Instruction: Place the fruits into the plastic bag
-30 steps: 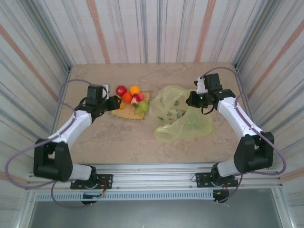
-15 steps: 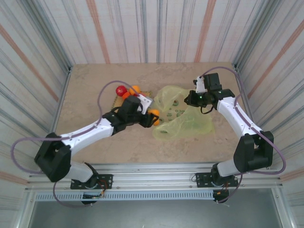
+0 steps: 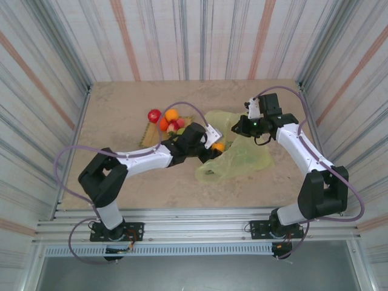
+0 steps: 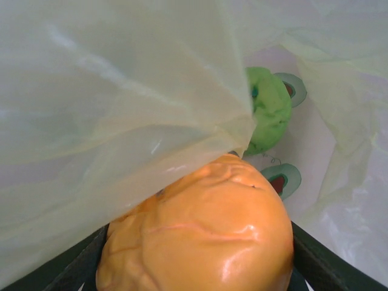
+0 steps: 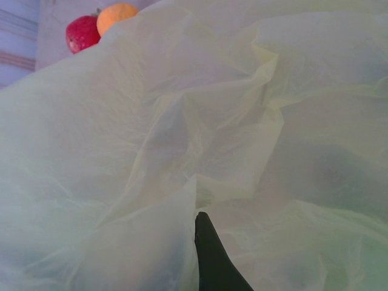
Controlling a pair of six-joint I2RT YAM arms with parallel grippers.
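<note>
My left gripper is shut on an orange fruit and holds it at the mouth of the yellow-green plastic bag. A green fruit lies inside the bag just ahead of it. My right gripper is shut on the bag's upper edge, holding it lifted; one dark fingertip shows against the film. The remaining fruits sit on the woven mat: a red one, orange ones, and a pinkish one.
Striped walls close in the table on three sides. The left arm stretches across the table's middle. A metal rail runs along the near edge.
My left gripper has carried the orange fruit rightward from the mat to the bag's opening. The right gripper has stayed holding the bag's edge.
</note>
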